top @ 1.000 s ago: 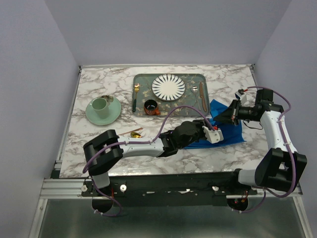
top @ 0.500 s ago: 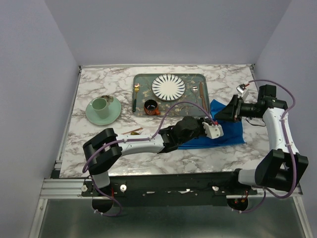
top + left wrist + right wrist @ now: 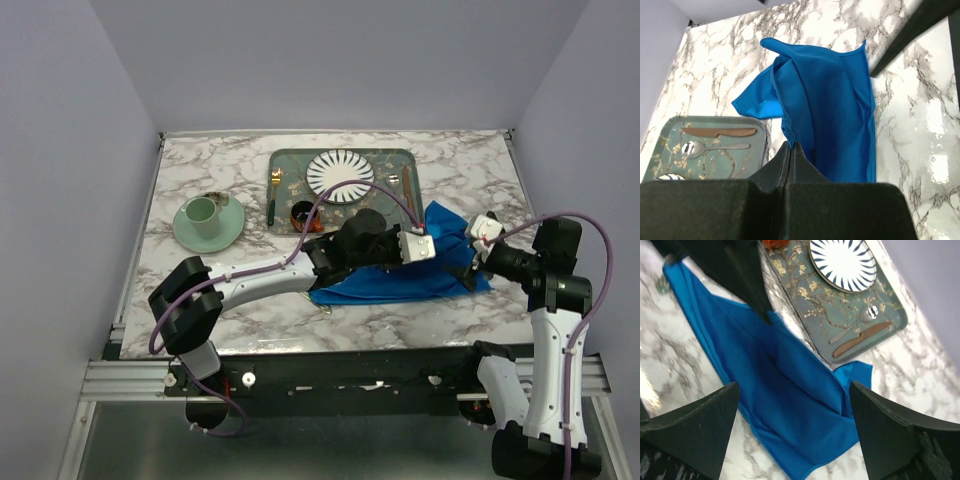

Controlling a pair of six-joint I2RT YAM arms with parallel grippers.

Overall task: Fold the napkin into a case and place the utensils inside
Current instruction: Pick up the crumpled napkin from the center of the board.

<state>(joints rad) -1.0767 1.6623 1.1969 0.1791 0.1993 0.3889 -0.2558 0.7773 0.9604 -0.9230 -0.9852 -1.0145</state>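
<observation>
1. Overhead view: white-grey marble table (image 3: pixel 470 160), two robot arms reaching in from its near edge.
2. Grey-green flower-patterned rectangular tray (image 3: pixel 295 165) sits at the table's far middle. All places below are given from this tray.
3. Bright blue plain cloth napkin (image 3: pixel 400 283) lies on the marble just off the tray's near-right corner and spreads toward the arms' side. It is rumpled and partly folded, w/ a raised ridge along it. One corner points up past the tray's right edge. It is not yet a case.
4. L gripper (image 3: pixel 791 148): fingers pressed fully together, pinching a fold of the napkin, just nearer than the tray's right end.
5. R gripper (image 3: pixel 794 385): fingers spread wide w/ nothing held, hovering over the napkin's right part, right of the tray and nearer than it.
6. On the tray:
   - round white plate w/ dark radial stripes (image 3: pixel 340 174), centre-back
   - brown-handled knife (image 3: pixel 860 339) and silver spoon (image 3: pixel 852 326), side by side at the right end
   - gold fork w/ dark green handle (image 3: pixel 271 195), at the left end
   - small dark cup w/ orange-red marks (image 3: pixel 301 214), at the near edge
7. Pale green cup on matching saucer (image 3: pixel 205 215) stands well left of the tray.
</observation>
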